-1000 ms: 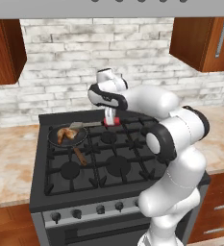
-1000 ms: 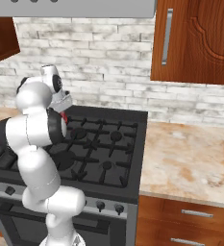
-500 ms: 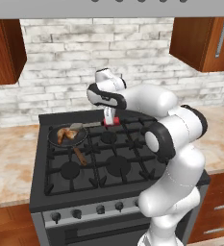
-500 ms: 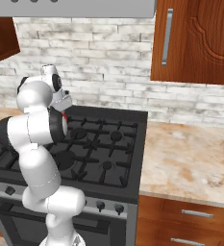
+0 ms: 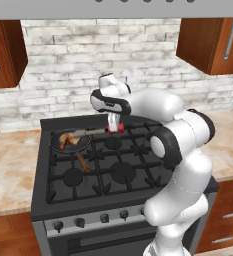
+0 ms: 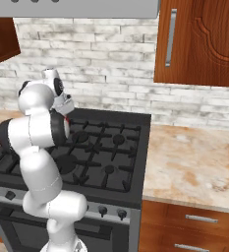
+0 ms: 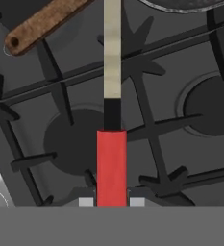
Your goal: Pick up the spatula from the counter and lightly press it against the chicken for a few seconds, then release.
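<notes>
1. Movement over the last second is small: the white arm's hand has sunk a little toward the stove (image 5: 88, 197). The base views are otherwise unshifted, so the base has not driven.
2. The gripper (image 5: 115, 128) is closed on the red handle of the spatula (image 7: 111, 161), one grey fingertip on each side, with the tool held low over the back burners.
3. From the handle, a short black neck and then a long pale blade reach left toward the frying pan (image 5: 84, 147) on the back left burner.
4. The chicken (image 5: 66, 140), a brown piece, lies inside the pan. The blade's far end reaches the pan's rim near it, but whether it touches the meat is too small to tell.
5. My reading is that pickup is done and the slight descent is the start of the press. The hold against the chicken and the release are not yet done.
6. Edges to mind: the pan's raised rim lies across the blade's path, and black grates sit just beneath the handle.
7. The pan's wooden handle (image 5: 83, 161) angles toward the front of the stove, beside the spatula's line rather than under it.
8. The brick backsplash (image 5: 63, 75) stands close behind the hand, and the range hood (image 5: 138, 7) hangs well above.
9. Open room lies to the right over the bare burners and straight up, so lifting away afterwards looks easy.
</notes>
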